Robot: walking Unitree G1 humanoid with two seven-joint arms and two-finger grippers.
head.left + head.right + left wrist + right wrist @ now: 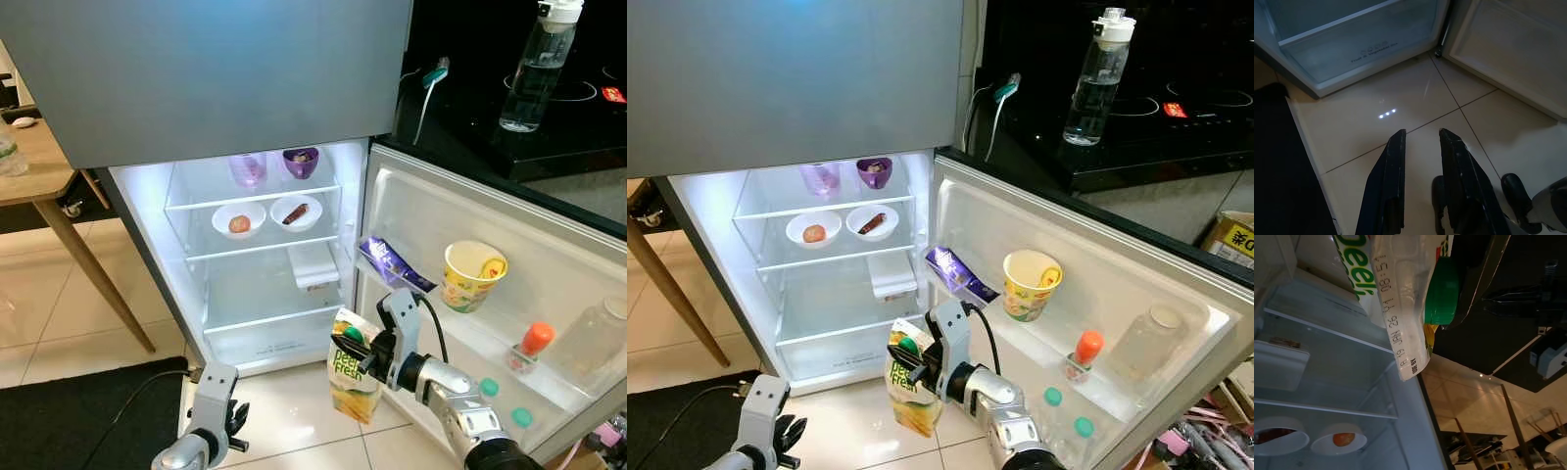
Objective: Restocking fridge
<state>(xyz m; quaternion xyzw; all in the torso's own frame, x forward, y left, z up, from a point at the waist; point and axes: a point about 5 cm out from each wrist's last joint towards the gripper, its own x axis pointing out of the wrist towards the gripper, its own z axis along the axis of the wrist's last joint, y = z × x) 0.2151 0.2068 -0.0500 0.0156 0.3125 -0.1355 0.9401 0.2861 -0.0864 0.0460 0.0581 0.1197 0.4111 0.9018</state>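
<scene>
A yellow-and-white juice carton (351, 377) with a green cap (1442, 291) hangs in front of the open fridge (265, 323), low and just outside its lower compartment. My right gripper (370, 354) is shut on the carton's top by the cap. On the middle shelf stand two white bowls (238, 220) with food, and two purple cups (301, 162) sit on the shelf above. My left gripper (1422, 139) hangs low over the tiled floor, open with nothing between its fingers (1393, 166).
The open door's shelf (549, 382) holds a purple packet (392, 262), a yellow paper cup (473, 275), an orange-capped bottle (530, 345) and a clear jar (593, 338). A wooden table (39, 176) stands left, a black mat (78, 411) lies below. A water bottle (537, 64) stands on the black counter.
</scene>
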